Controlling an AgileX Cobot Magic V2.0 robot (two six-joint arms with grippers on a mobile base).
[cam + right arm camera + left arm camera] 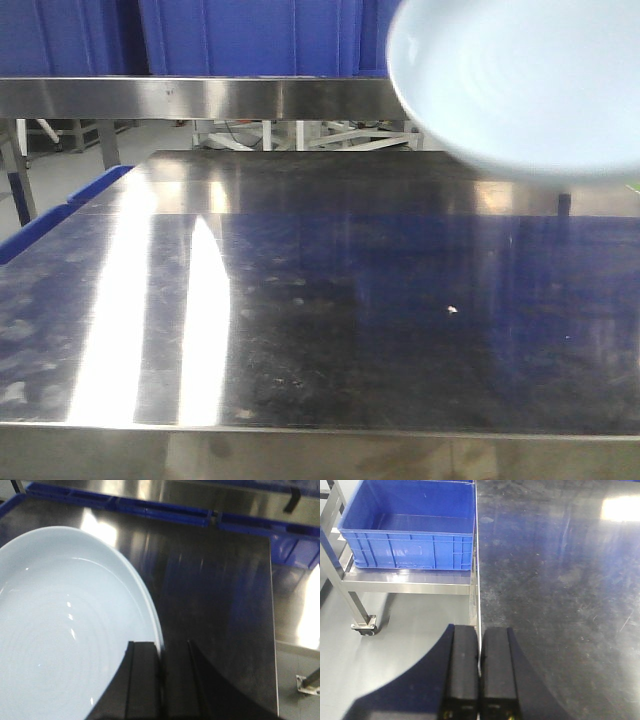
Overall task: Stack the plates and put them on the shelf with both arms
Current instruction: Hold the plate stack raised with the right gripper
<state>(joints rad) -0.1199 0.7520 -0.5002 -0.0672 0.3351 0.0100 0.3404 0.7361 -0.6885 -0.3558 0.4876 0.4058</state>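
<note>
A pale blue-white plate [520, 80] hangs in the air at the upper right of the front view, above the steel table [350, 300]. In the right wrist view the same plate [65, 630] fills the left side, and my right gripper [161, 650] is shut on its rim, one finger over the inside and one under the outside. My left gripper [480, 630] is shut with nothing between its fingers, hovering over the table's left edge [478, 580]. A steel shelf [200, 97] runs across the back, above the table.
A blue crate [410, 525] sits on a wheeled steel rack left of the table. More blue crates [150, 510] line the table's far side in the right wrist view. Blue panels [250, 35] stand behind the shelf.
</note>
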